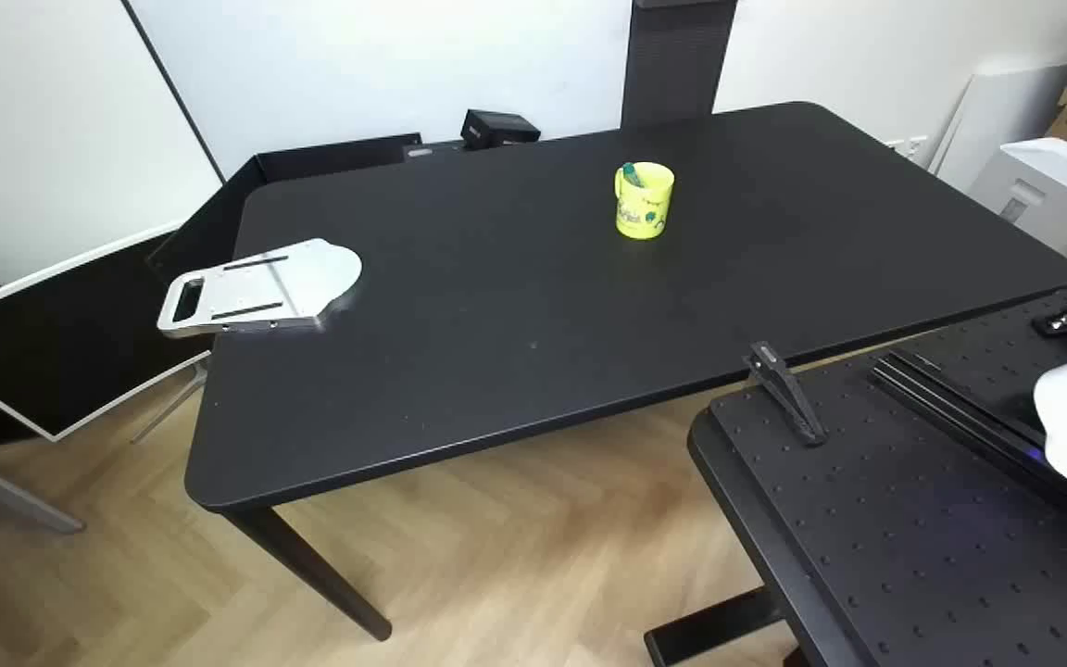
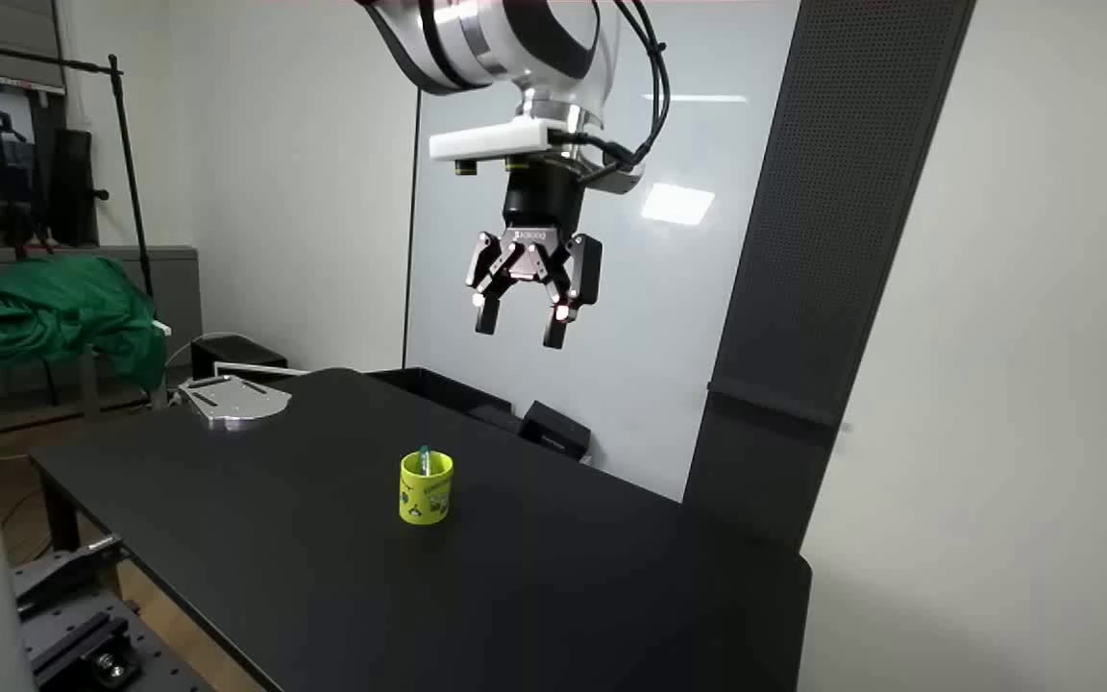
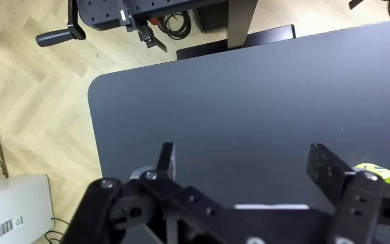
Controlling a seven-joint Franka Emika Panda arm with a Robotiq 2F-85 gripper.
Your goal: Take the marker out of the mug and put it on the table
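**Gripper aloft, unladen**

Jaws: stand apart, vacant, presumably to admit the marker.
Marker: leans in the mug, below and aside of the jaws; the rim seemingly props its end up, likely graspable.
Table: beneath, bears the upright mug.

The black gripper has metal screws and a grey lettered plate. Above it, the white arm carries looping black cables.
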